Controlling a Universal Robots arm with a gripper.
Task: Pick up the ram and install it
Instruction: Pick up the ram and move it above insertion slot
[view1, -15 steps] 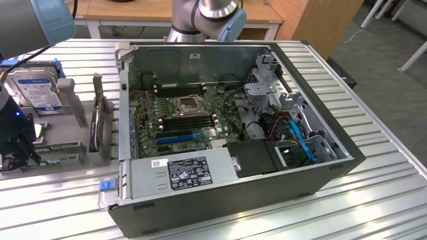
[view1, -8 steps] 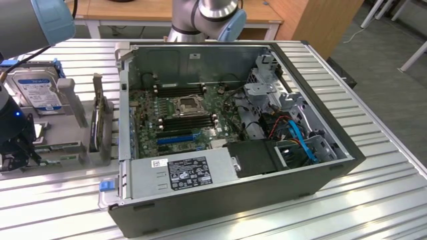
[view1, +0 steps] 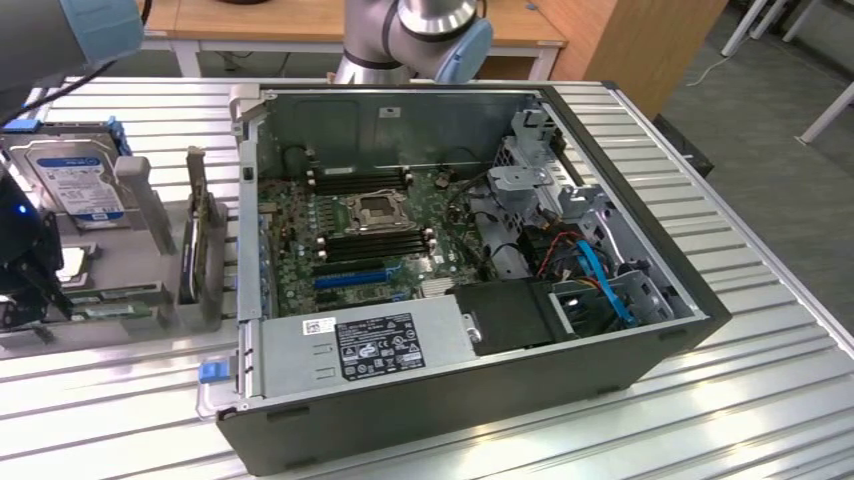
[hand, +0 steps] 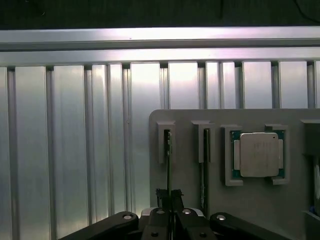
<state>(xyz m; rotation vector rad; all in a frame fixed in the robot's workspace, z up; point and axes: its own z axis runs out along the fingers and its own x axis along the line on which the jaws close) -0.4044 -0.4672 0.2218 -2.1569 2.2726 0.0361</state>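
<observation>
1. Item: the ram (hand: 169, 165), one stick. It is standing on edge in a slotted grey rack (hand: 250, 210) on the ribbed tabletop (hand: 75, 150), and is showing edge-on as a thin dark line.
2. Handling (judged): it is looking light and stiff, but thin. A sideways load is likely risking flex or a crack, and the chips and contacts are probably fragile. The smooth faces may be offering little friction. The best hold is looking like the upper edge, with pads on the two flat faces.
3. Claw (hand: 170, 196): the jaws are standing almost fully closed, pinching the ram's upper edge.
4. Position: the ram is running directly between the claw's fingertips and beneath them. A second stick (hand: 204, 170) is sitting just beside the claw, and a processor chip (hand: 257, 155) is lying farther off on that same side.
</observation>
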